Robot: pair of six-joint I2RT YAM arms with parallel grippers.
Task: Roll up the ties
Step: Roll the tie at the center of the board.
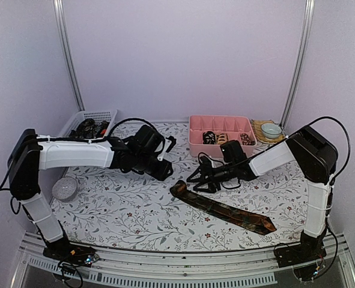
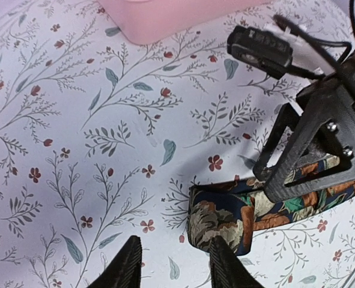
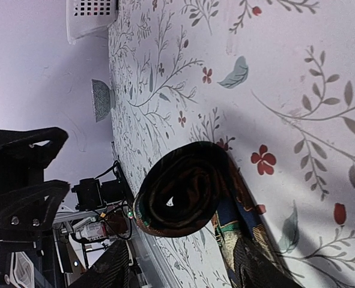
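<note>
Tie (image 3: 180,192), a floral-patterned woven strip, sits half coiled on the tabletop (image 3: 297,90) just ahead of my right hand (image 3: 183,247), fingers apart, gripping nothing; its tail is cut off. Left hand (image 2: 176,252) likewise apart, empty.

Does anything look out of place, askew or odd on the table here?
Nothing is spilled or damaged. Only the tie stands out: one end is curled into a loose, hollow-centred coil, while the rest lies flat and diagonal across the table, not yet rolled.
</note>
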